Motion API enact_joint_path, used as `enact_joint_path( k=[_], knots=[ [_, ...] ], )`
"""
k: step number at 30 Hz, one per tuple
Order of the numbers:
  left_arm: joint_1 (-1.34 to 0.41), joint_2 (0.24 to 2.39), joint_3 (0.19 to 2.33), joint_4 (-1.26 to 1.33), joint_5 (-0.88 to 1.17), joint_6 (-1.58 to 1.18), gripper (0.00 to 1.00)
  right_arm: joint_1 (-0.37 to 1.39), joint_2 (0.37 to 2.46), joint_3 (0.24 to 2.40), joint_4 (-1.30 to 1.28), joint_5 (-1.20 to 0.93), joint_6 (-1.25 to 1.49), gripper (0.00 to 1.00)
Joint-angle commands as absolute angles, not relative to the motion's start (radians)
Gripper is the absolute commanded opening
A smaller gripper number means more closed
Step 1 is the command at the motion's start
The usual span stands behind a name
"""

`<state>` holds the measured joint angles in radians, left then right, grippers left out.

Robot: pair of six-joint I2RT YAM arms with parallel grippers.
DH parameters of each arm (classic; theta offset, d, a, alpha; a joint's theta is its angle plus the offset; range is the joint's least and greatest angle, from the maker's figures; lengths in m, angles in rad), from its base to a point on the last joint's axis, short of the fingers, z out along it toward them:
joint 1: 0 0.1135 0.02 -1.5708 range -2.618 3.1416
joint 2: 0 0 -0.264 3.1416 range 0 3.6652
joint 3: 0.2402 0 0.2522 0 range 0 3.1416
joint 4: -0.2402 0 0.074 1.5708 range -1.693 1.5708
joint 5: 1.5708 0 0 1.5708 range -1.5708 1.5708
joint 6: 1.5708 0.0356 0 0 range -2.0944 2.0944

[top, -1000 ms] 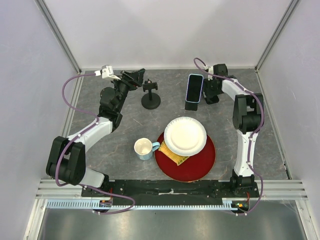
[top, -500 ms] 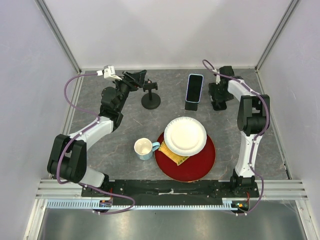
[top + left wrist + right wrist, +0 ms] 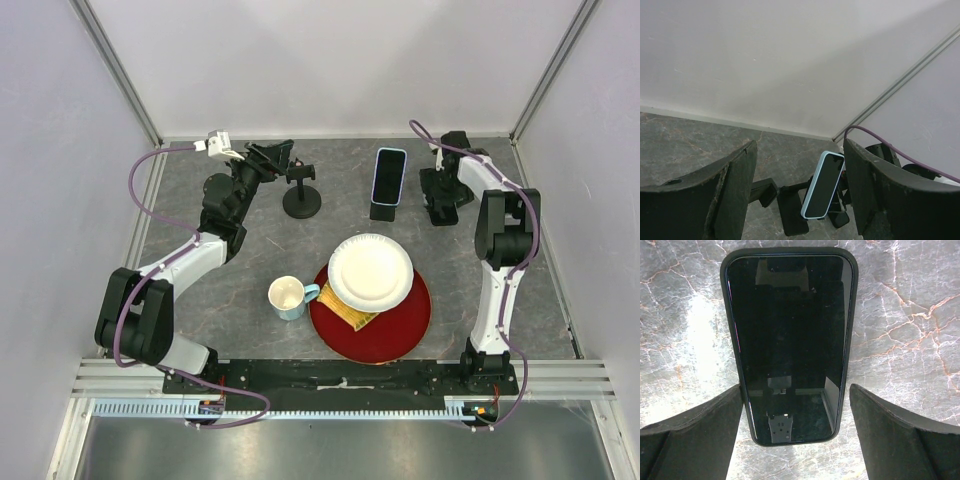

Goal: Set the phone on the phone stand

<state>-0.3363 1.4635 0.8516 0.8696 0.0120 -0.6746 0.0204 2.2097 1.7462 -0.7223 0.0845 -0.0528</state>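
Right end effector [image 3: 796, 390] spread, straddling dark phone [image 3: 790, 330] flat on bench [image 3: 900, 315], 3 o'clock of stand [image 3: 302, 197]. Left end effector [image 3: 800, 142] spread. Risk: fingers [image 3: 690, 435] skid off thin edges; phone slides, grasp fails.

Phone [image 3: 790, 345] between right gripper [image 3: 796, 389] fingers — glossy black screen, black case. Table [image 3: 900, 315] under it: grey marble w/ white and rust-orange veins. Ahead of left gripper [image 3: 800, 144], 2nd phone [image 3: 822, 185] has pale blue case, dark screen. Phone stand [image 3: 302, 196] beside left gripper is matte black. Back toward the arm bases — white plate [image 3: 370, 270], red tray [image 3: 400, 330], pale blue mug [image 3: 288, 297]. Purple cables [image 3: 135, 190].
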Motion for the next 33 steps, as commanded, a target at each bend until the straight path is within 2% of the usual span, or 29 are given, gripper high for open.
enact_joint_path(
  k=[1, 9, 18, 29, 33],
  knots=[
    [-0.337, 1.463, 0.885, 0.914, 0.028, -0.689, 0.76, 0.04, 2.26, 1.781, -0.762, 0.14, -0.046, 0.93],
    [-0.336, 1.448, 0.877, 0.914, 0.023, -0.687, 0.76, 0.044, 2.278, 1.782, -0.736, 0.103, -0.044, 0.93],
    [-0.336, 1.453, 0.877, 0.917, 0.025, -0.687, 0.76, 0.037, 2.325, 1.813, -0.736, 0.041, -0.028, 0.85],
    [-0.336, 1.457, 0.882, 0.917, 0.035, -0.695, 0.76, 0.032, 2.35, 1.818, -0.73, 0.048, -0.026, 0.88],
    [-0.336, 1.456, 0.881, 0.917, 0.037, -0.695, 0.76, 0.032, 2.356, 1.818, -0.729, 0.026, -0.032, 0.85]
  ],
)
